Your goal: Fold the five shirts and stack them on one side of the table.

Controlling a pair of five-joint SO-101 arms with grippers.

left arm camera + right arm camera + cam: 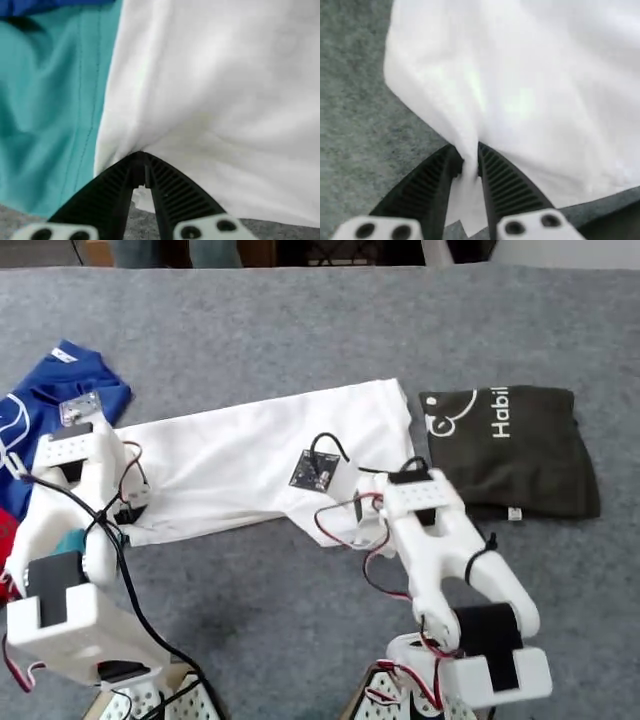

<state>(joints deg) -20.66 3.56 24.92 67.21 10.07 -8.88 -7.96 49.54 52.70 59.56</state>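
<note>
The white shirt [250, 455] lies spread as a long band across the middle of the high view, running from the left arm to just short of the black shirt [510, 450], and it looks only partly folded. The left gripper [141, 175] has its fingers closed tight on the shirt's edge at the left end of the band, and the cloth bunches into a crease where they meet. The right gripper [469, 165] pinches a ridge of white cloth between narrow fingers near the lower right end of the band. Both ends of the same edge are therefore held, which suggests a fold is about to be made. The black shirt sits at the right of the frame as a neat rectangle, so that one appears finished and marks where the stack will likely grow. At the left edge a blue shirt [50, 400] lies rumpled in the upper left. A teal shirt [50, 100] is beside and partly under the white one, and a red garment [5, 530] peeks out below them. All three are unfolded on the grey tabletop [300, 330]. By this reading, one shirt is done, one is in hand and three remain.
</note>
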